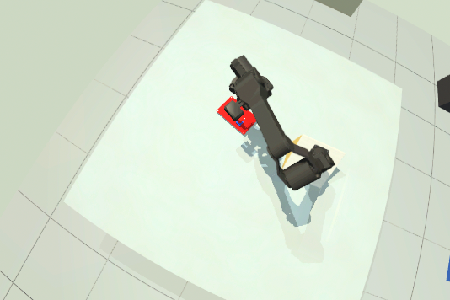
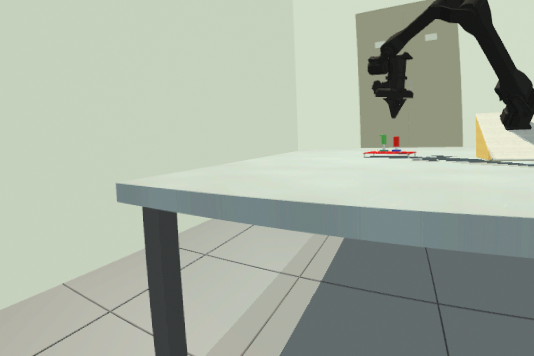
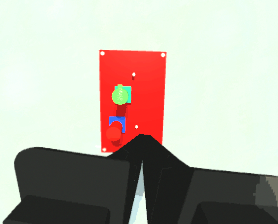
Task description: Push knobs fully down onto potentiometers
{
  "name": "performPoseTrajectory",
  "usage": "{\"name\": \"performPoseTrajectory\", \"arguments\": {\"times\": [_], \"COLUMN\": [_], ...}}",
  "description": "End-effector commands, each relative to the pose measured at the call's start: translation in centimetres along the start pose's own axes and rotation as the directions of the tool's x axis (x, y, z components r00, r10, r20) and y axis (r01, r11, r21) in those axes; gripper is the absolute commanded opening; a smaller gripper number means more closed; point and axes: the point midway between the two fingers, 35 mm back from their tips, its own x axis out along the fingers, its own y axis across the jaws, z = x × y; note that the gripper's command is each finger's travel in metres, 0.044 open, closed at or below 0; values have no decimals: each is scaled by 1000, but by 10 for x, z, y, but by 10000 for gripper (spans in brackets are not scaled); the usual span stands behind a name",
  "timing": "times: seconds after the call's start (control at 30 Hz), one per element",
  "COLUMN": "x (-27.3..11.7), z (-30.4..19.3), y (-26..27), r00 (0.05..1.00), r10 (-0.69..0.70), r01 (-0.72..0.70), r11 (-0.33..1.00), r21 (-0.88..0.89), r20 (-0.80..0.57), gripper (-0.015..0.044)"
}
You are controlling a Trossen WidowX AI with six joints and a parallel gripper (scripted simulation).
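Holding our gripper (image 2: 394, 117) (image 3: 144, 140) closed, empty and pointed down above the red circuit board (image 1: 249, 121) (image 2: 372, 153) (image 3: 147, 100) at the table's far side in the exterior view, we should centre its tips over one knob before pressing straight down, gently. We count one board, two raised knobs, green (image 2: 383, 139) (image 3: 120, 95) at left and red (image 2: 396, 141) (image 3: 113, 134) at right, and two potentiometers (image 2: 383, 150) (image 3: 127, 94).

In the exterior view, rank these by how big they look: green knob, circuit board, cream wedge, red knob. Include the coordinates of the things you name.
1. Cream wedge (image 1: 316, 141) (image 2: 500, 145)
2. Circuit board (image 1: 252, 121) (image 2: 374, 153) (image 3: 150, 100)
Unranked, smallest: red knob (image 2: 396, 141) (image 3: 113, 133) and green knob (image 2: 383, 139) (image 3: 119, 96); they look too alike to separate.
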Motion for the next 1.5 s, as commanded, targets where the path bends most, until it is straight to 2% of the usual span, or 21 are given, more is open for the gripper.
{"name": "performPoseTrajectory", "arguments": {"times": [0.0,0.2,0.33,1.47], "x": [12,16,36,56], "z": [-12,-18,-21,-24], "y": [20,28,30,31], "r00": [994,988,988,988], "r10": [49,66,67,68], "r01": [-44,-55,-56,-57], "r11": [997,995,995,995], "r21": [58,82,82,82], "r20": [-99,-137,-137,-137], "gripper": [0,0,0,0]}}
